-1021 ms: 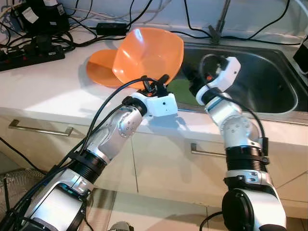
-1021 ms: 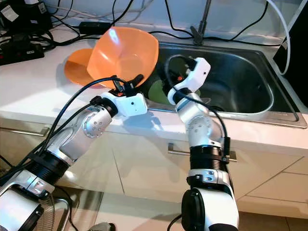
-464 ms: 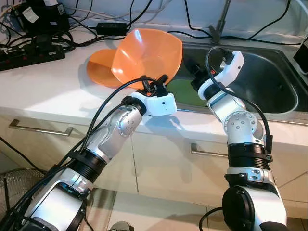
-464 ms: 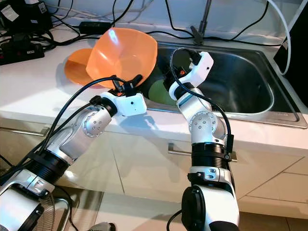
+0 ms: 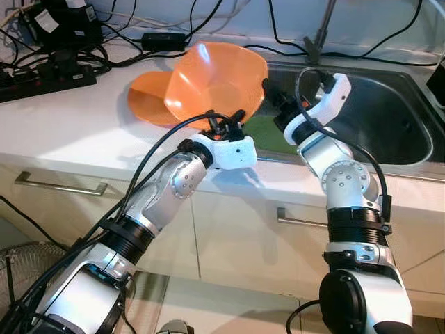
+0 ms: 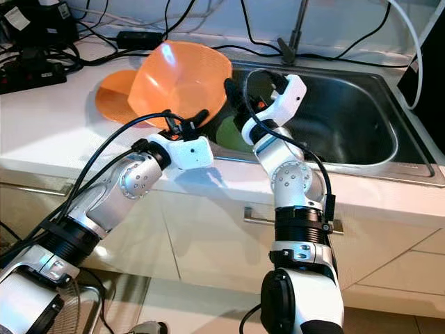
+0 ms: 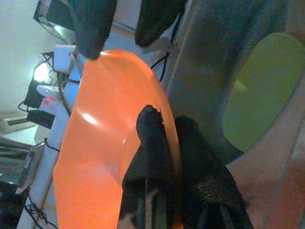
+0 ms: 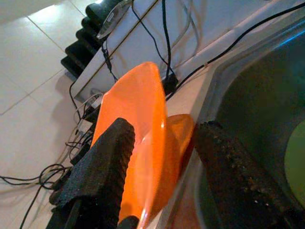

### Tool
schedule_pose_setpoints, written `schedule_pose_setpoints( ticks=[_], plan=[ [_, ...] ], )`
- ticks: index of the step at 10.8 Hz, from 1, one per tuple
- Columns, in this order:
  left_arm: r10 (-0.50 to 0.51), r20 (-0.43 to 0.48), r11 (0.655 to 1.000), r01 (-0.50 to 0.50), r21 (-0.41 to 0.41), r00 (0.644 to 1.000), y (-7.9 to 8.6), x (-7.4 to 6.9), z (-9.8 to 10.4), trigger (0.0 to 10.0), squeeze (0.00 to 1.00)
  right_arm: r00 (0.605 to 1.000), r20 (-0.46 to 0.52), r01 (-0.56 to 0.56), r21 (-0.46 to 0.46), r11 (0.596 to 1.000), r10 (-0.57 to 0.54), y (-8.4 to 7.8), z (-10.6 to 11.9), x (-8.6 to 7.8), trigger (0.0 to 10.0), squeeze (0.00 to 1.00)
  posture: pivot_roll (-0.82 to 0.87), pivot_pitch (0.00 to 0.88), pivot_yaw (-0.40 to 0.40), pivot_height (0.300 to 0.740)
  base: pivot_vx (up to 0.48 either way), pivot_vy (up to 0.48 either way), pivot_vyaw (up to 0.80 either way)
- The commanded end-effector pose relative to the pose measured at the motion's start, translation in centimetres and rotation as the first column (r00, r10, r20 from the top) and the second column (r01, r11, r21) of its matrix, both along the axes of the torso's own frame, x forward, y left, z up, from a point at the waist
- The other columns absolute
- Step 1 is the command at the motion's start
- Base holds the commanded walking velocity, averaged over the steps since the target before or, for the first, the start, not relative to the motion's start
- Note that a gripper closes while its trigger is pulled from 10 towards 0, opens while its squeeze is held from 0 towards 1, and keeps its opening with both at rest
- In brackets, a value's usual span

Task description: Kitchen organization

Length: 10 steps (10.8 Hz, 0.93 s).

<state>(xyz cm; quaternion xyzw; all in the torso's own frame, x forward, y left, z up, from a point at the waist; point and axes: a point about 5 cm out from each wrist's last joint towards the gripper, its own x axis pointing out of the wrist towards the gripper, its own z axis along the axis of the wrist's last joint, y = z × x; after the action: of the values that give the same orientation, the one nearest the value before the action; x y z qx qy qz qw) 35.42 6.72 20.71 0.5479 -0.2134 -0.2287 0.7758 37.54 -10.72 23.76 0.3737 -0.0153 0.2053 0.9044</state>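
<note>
An orange bowl (image 5: 215, 80) stands tilted on edge over the counter, at the left rim of the sink (image 5: 389, 118). My left gripper (image 5: 226, 120) is shut on the bowl's near rim; the left wrist view shows its fingers (image 7: 152, 143) pinching that rim. My right gripper (image 5: 272, 97) is open at the bowl's sink-side rim. In the right wrist view its two fingers (image 8: 100, 171) stand on either side of the orange rim (image 8: 147, 143) without closing on it. An orange plate (image 5: 146, 97) lies flat on the counter behind the bowl. A green plate (image 5: 268, 132) lies in the sink.
A faucet (image 5: 316, 35) rises behind the sink. A black power strip (image 5: 49, 73) and several cables lie along the back of the white counter (image 5: 69, 132). Cabinet drawers with metal handles (image 5: 59, 186) are below the counter's front edge.
My right gripper has risen slightly at the bowl's rim and straddles it. The left gripper has kept its hold on the bowl.
</note>
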Motion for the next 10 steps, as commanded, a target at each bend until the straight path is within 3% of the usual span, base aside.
schedule_pose_setpoints(
  ticks=[1, 8, 9, 10],
  plan=[
    [-0.056, 0.049, 0.998, 0.057, -0.011, 0.997, -0.86, -0.48, 1.38, 10.0, 0.0, 1.0, -0.001, -0.012, -0.002, 1.0, 0.012, 0.19, 0.04, -0.09, 10.0, 0.0, 0.2, 0.035, -0.012, 0.74, 0.0, 0.0, 0.0],
    [-0.1, 0.067, 0.995, 0.1, -0.003, 0.993, -0.73, -1.06, 1.82, 10.0, 0.0, 1.0, -0.001, -0.011, -0.025, 1.0, 0.011, 0.24, -0.15, 0.09, 10.0, 0.0, 0.21, 0.055, -0.021, 0.74, 0.0, 0.0, 0.0],
    [-0.102, 0.067, 0.995, 0.102, 0.002, 0.993, -0.6, -1.12, 1.84, 10.0, 0.0, 1.0, -0.005, -0.006, -0.026, 1.0, 0.006, 0.18, -0.2, 0.16, 0.0, 0.0, 0.21, 0.058, -0.023, 0.74, 0.0, 0.0, 0.0],
    [-0.105, 0.066, 0.994, 0.105, 0.01, 0.992, -0.46, -1.18, 1.86, 10.0, 0.0, 1.0, -0.005, 0.002, -0.026, 1.0, -0.002, 0.08, -0.21, 0.22, 0.0, 0.0, 0.21, 0.059, -0.025, 0.74, 0.0, 0.0, 0.0]
  ],
)
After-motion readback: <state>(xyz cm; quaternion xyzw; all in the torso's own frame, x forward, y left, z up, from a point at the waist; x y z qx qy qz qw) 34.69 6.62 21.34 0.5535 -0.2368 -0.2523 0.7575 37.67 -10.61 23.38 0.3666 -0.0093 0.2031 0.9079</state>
